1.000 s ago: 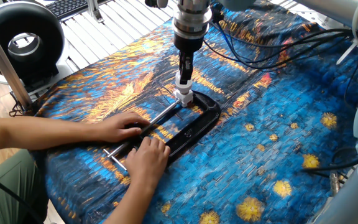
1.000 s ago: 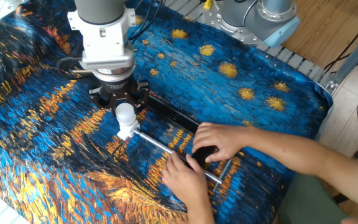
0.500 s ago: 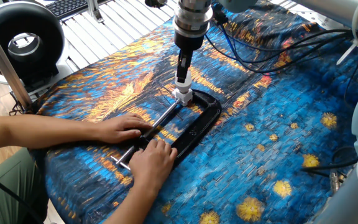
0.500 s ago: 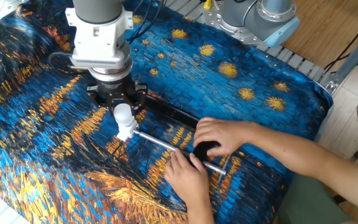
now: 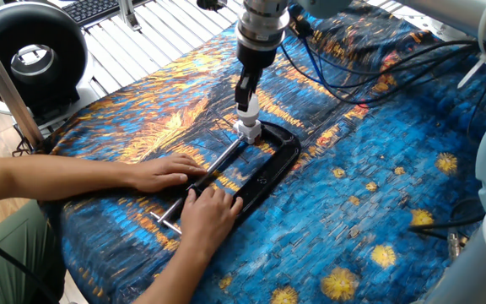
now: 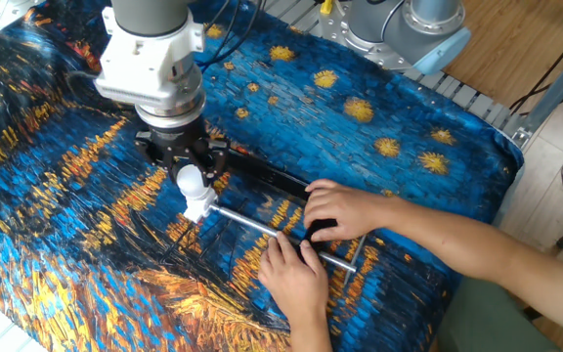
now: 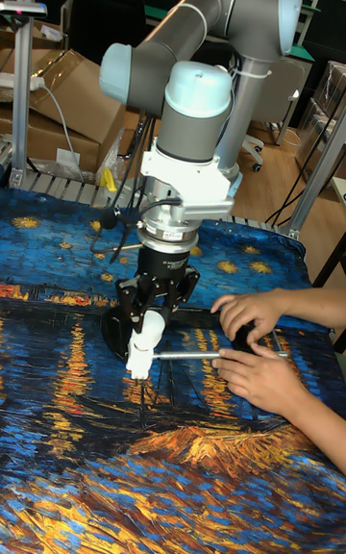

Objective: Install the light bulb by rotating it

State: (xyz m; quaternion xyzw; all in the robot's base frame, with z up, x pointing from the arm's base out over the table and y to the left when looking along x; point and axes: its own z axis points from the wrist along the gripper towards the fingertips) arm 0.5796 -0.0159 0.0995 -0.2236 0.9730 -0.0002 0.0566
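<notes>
The small frosted-white light bulb (image 6: 192,180) stands neck-down on the white square socket base (image 6: 199,207). My gripper (image 6: 191,168) comes down from above and is shut on the globe, its dark fingers on both sides. In one fixed view the light bulb (image 5: 245,110) shows just under the gripper (image 5: 245,95), with the socket base (image 5: 248,131) below it. The tall fixed view shows the bulb (image 7: 151,326) between the fingers and the socket base (image 7: 139,360) beneath. The bulb's neck is hidden where it meets the socket.
A black C-clamp (image 5: 270,162) lies on the painted cloth and holds the socket base with its metal screw rod (image 6: 257,226). A person's two hands (image 6: 335,210) press on the clamp and rod. A black round device (image 5: 28,55) stands at the table's far left corner.
The gripper with the bulb has leaned and shifted slightly along with the clamp. The person's hands have stayed in about the same place on the clamp and its screw handle.
</notes>
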